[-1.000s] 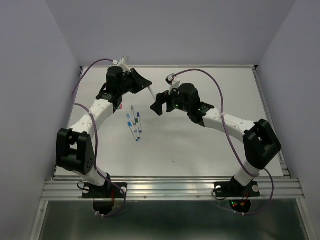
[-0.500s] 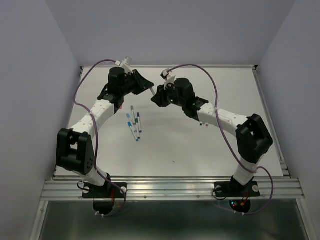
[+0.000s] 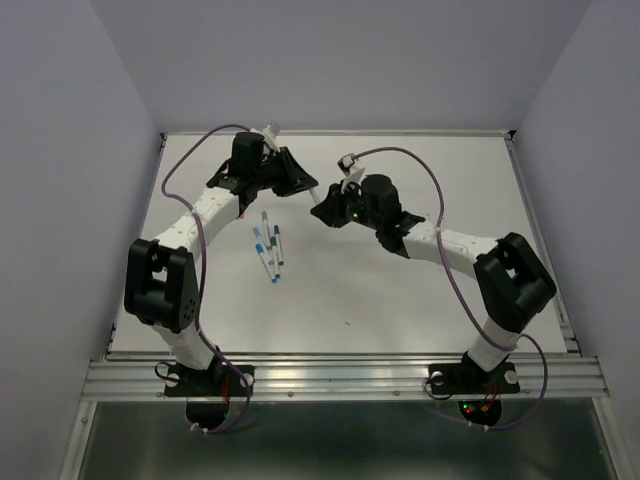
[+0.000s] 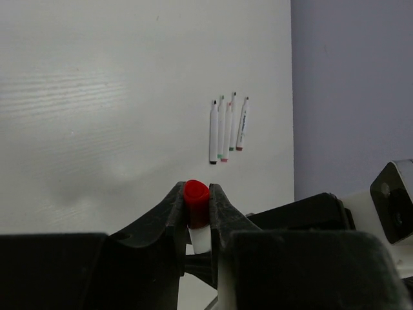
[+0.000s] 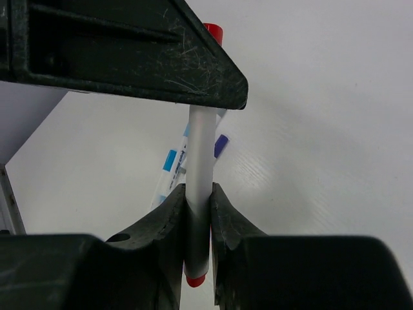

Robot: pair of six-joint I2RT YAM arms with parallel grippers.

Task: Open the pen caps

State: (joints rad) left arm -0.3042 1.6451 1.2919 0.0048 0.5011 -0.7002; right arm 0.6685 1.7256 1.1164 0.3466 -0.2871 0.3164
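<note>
One pen (image 5: 200, 148) with a white-grey barrel is held in the air between both grippers, above the back middle of the table. My left gripper (image 4: 196, 194) (image 3: 295, 183) is shut on its red pen cap (image 4: 196, 196), and a bit of white barrel shows below the cap. My right gripper (image 5: 199, 194) (image 3: 322, 208) is shut on the barrel, whose red rear end (image 5: 195, 279) sticks out behind the jaws. The cap (image 5: 213, 31) peeks over the left finger in the right wrist view. Several capped pens (image 3: 268, 246) with blue and purple caps (image 5: 221, 145) lie on the table below.
Several white pens (image 4: 226, 128) lie side by side on the table near the wall in the left wrist view. The white table (image 3: 400, 300) has raised edges, with grey walls on three sides. The two arms nearly meet at the back middle.
My right gripper went from open to shut on the pen's barrel after moving in toward the left gripper. The left arm swung right, keeping its hold on the red cap.
</note>
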